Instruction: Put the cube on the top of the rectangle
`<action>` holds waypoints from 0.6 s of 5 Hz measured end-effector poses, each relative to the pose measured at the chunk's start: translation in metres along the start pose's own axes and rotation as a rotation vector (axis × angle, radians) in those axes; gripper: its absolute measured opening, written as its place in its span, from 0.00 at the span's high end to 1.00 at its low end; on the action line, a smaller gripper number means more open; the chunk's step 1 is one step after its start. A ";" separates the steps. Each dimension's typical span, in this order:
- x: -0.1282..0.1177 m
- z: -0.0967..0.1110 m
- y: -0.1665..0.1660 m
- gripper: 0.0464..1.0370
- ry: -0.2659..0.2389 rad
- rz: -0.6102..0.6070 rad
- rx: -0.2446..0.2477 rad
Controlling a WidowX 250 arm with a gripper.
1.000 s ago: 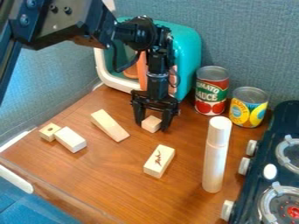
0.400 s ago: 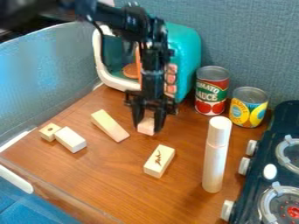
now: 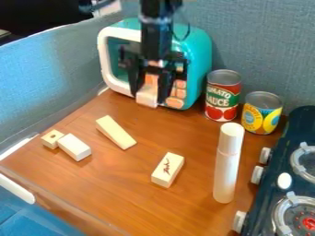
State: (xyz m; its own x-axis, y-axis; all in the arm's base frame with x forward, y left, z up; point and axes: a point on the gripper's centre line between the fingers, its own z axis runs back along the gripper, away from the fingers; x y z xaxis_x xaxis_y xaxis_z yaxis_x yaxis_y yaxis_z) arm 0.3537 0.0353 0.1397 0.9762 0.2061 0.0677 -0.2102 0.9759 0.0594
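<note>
My gripper (image 3: 148, 100) hangs in front of the teal toy microwave, raised above the table, shut on the light wooden cube (image 3: 148, 95), which sits between its fingertips. Several rectangular blocks lie on the brown table: one with a dark mark on top (image 3: 167, 169) at centre front, a long tapered one (image 3: 115, 132) left of centre, and a white-topped one (image 3: 74, 147) further left. Beside that last block lies a small block with a hole (image 3: 52, 138).
Behind the gripper stands the teal microwave (image 3: 198, 60). To the right are a tomato can (image 3: 223, 95), a yellow-labelled can (image 3: 262, 113) and a tall white cylinder (image 3: 227, 162). A dark toy stove (image 3: 298, 156) borders the right edge.
The gripper has closed on the cube and lifted it off the table, moving up and slightly left in view. The other blocks have stayed where they were.
</note>
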 end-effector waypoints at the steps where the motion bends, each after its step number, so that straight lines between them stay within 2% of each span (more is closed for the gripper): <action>1: -0.016 0.002 -0.007 0.45 0.014 -0.051 0.045; 2: -0.034 -0.016 -0.016 0.45 0.067 -0.100 0.078; 3: -0.039 -0.028 -0.020 0.45 0.068 -0.097 0.071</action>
State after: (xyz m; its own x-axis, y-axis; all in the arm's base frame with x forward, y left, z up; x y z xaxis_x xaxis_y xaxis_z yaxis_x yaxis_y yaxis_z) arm 0.3208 0.0097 0.1079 0.9930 0.1174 -0.0094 -0.1152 0.9845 0.1325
